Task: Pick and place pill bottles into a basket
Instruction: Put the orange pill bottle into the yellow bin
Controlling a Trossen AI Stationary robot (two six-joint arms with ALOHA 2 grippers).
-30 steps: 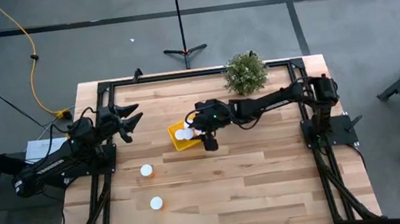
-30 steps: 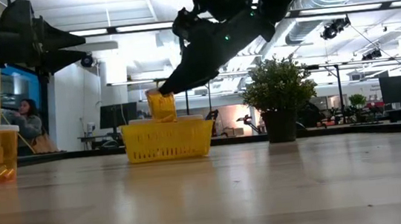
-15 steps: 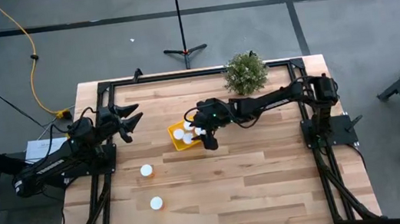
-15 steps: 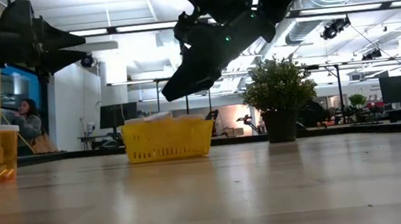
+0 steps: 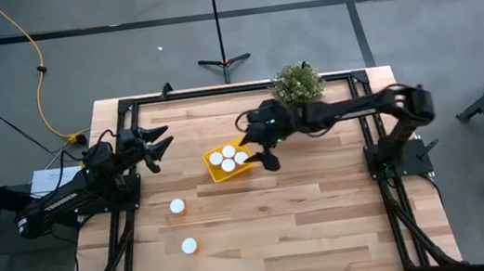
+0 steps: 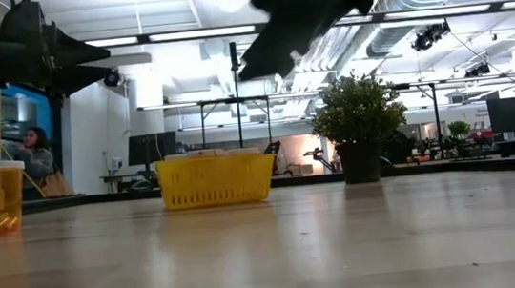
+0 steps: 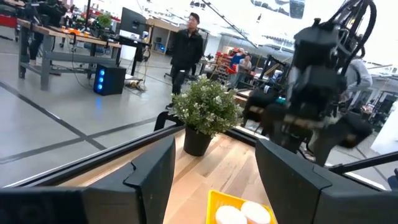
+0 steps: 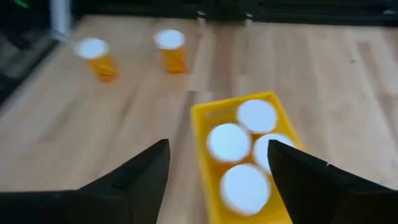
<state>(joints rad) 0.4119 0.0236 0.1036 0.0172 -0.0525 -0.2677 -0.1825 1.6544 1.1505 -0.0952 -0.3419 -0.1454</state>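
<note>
High view, centre of the frame: the table (image 5: 329, 227) carries the basket (image 5: 214, 172) with four white caps showing inside in the right wrist view. Two bottles stand loose, one (image 5: 177, 206) left of centre, the other (image 5: 189, 246) lower down, well apart from the basket. The right gripper (image 5: 261, 150) hangs at the basket's right edge, fingers spread and empty. The left gripper (image 5: 155, 143) waits at upper left, fingers also spread.

The step in hand looks like drawing the right arm back from the basket. To do it well, the right arm should lift clear of the basket wall.

A second ago, in the low view, this gripper held a bottle over the basket; now the bottle is inside and the arm has drawn up and rightward.
</note>
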